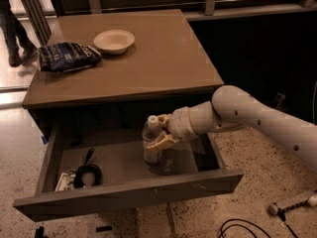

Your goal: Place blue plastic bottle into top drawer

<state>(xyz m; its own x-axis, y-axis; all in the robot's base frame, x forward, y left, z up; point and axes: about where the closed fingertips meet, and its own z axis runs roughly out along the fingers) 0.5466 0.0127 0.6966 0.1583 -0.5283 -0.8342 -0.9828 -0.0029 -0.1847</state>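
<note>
The blue plastic bottle (151, 144), clear with a white cap, stands upright inside the open top drawer (129, 192), near its middle. My gripper (159, 133) reaches in from the right and is opening around the bottle at its upper body. The bottle's base appears to rest on or just above the drawer floor. The white arm (247, 114) stretches away to the right.
A black coiled cable (87, 172) and small items lie in the drawer's left part. On the tabletop (163, 58) sit a pale bowl (114, 40) and a dark snack bag (67, 56). A person's legs (14, 29) stand at far left. Cables lie on the floor at right.
</note>
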